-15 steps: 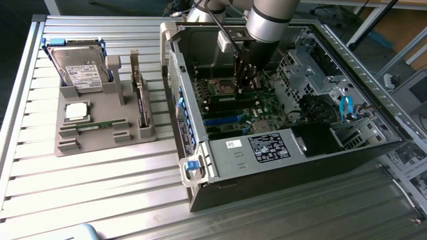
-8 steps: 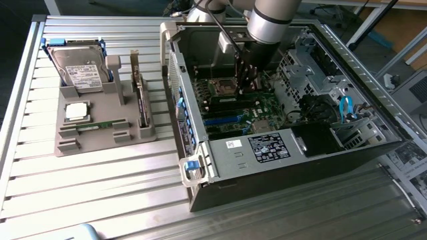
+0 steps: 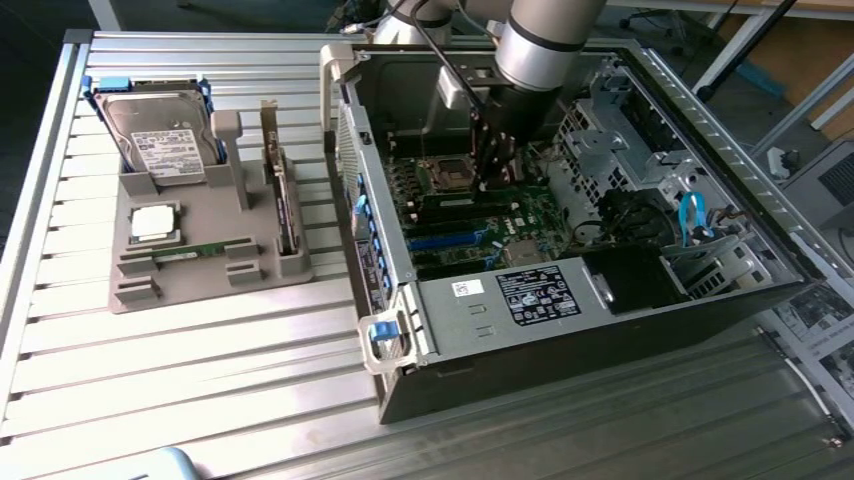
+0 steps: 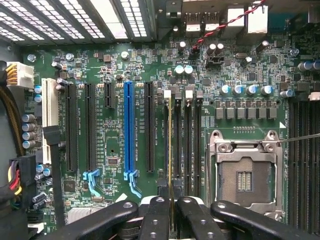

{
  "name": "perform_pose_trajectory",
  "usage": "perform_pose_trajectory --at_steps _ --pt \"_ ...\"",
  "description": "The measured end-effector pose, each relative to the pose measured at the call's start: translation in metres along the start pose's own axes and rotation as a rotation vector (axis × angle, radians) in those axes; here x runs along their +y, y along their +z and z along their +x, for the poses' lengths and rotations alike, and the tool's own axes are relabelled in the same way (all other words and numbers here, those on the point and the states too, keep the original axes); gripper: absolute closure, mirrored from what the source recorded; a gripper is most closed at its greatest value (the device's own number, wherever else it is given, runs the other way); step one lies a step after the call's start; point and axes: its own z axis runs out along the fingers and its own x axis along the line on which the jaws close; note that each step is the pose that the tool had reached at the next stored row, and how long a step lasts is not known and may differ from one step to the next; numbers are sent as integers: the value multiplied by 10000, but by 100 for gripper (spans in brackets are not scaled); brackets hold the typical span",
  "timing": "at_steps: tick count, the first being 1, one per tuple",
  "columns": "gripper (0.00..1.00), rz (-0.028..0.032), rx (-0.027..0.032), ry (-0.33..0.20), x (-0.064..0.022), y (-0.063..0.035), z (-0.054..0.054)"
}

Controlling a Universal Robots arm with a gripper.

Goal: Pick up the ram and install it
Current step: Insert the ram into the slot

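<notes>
We see the gripper inside the open computer case, its jaws closed on the ram. The ram stands edge-on over the memory slots of the motherboard, just beside the empty processor socket. On the counter, a grey fixture carries a hard drive.

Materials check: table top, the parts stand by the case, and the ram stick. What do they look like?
Table top: likely aluminium, ribbed slats with a bright glare. Parts stand: matte grey plastic, possibly printed, no shine. Ram, seen edge-on between the fingers: a thin board edge with a gold tint; base material unclear.
</notes>
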Motion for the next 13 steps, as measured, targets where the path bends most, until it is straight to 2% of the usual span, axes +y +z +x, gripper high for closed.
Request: perform_pose_trajectory --at_steps 13 --pt "87 -8 6 104 -36 22 0"
